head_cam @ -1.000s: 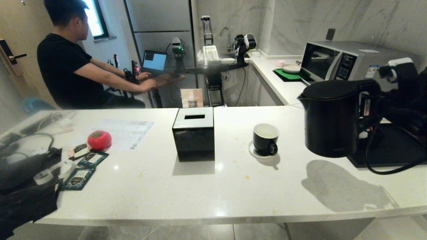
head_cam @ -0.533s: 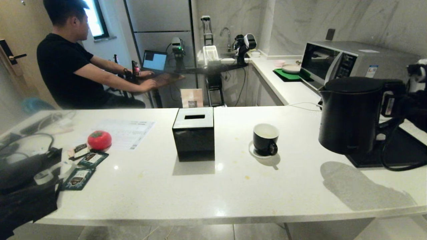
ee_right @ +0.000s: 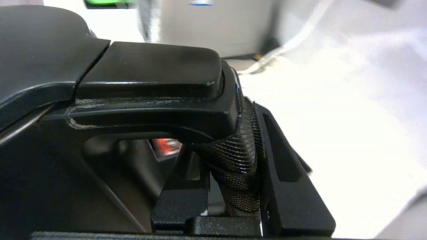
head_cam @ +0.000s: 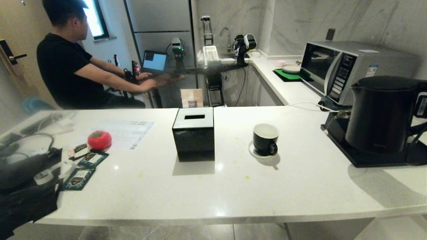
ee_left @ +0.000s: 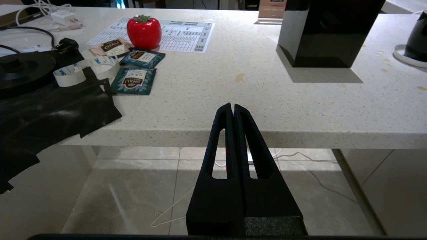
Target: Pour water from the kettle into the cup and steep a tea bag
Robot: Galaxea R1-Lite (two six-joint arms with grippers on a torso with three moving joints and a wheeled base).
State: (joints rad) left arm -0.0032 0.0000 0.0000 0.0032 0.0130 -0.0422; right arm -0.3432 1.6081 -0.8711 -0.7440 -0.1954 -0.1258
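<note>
One kettle, gripped, at the counter's right end

One kettle (head_cam: 380,113): matte black, tapered body, flat black lid, spout pointing toward the cup. It stands upright over the black tray (head_cam: 363,160) at the right end of the white counter (head_cam: 213,193), just in front of the microwave (head_cam: 337,66). The right gripper (ee_right: 233,166) is clamped on its handle, one finger (ee_right: 287,186) pressed to the handle's textured outer side.

One cup (head_cam: 265,138): small, glossy black, white inside, loop handle toward the near edge, on a white saucer (head_cam: 253,151). It sits well apart from the kettle, with bare counter between them and a square black box (head_cam: 194,133) on its other side.

Several tea bag packets (ee_left: 133,80) lie near the left end beside a red tomato-shaped thing (ee_left: 144,31).

One left gripper (ee_left: 232,110): fingers pressed together, holding nothing, above and just outside the counter's near edge.

One person (head_cam: 70,63) sits beyond the counter's far edge at a laptop
</note>
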